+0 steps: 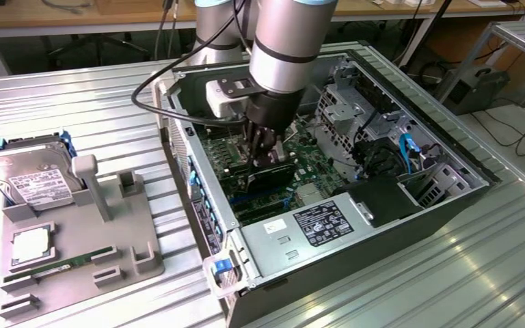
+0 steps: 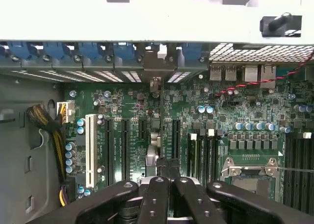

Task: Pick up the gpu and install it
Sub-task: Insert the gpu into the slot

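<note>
1. Gpu stood on edge inside the open computer case, over the green motherboard near its middle.
2. We saw the gripper reaching down into the case, its black fingers drawn together above the card's top edge.
3. Far to the exterior view's left, a grey holder tray sat on the metal table.
4. We noted the hard drive and the green memory stick resting in that tray.

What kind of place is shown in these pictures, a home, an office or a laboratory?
Probably a robotics lab or workshop: a robot arm reaches into an open computer case on a ribbed metal table, and a grey fixture holds a hard drive.
</note>
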